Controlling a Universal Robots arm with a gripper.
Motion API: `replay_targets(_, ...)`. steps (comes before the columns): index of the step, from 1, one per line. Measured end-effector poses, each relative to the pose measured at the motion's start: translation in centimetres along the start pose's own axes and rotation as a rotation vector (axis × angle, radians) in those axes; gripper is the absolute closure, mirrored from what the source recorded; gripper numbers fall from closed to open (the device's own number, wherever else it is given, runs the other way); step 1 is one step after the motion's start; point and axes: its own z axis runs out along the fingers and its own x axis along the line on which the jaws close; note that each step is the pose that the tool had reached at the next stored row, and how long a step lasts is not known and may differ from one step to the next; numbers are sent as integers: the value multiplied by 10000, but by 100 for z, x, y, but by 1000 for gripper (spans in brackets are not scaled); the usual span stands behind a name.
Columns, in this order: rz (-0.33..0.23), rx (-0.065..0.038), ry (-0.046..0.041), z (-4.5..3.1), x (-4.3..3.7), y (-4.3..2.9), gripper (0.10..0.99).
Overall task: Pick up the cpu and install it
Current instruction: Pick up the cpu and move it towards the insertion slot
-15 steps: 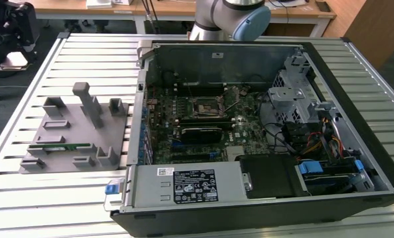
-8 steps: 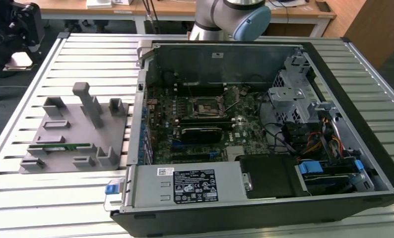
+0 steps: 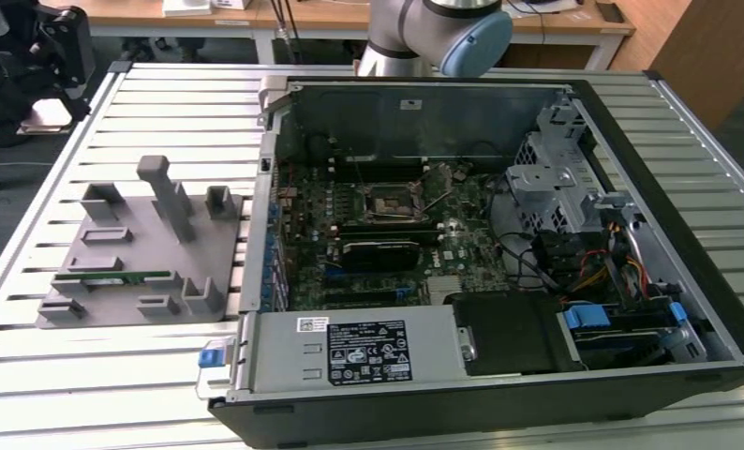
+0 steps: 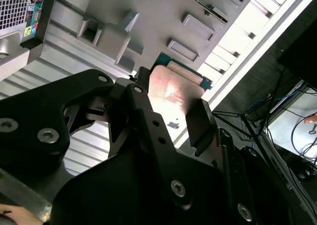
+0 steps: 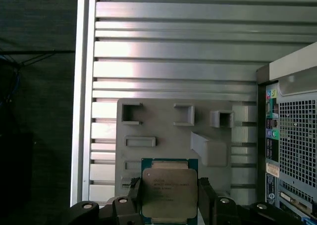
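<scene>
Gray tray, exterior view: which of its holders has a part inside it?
The long low holder on the exterior view's left: a green memory stick lies along it. The others look bare gray.

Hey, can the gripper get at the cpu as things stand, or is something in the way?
Yes, it seems so: in the first wrist view the gripper has its fingers against opposite edges of the cpu, above the grey tray, with nothing else between them.
</scene>
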Motion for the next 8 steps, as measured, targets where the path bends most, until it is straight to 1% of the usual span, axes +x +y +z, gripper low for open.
replay_targets(8,1,0,1,3,-79,0,545)
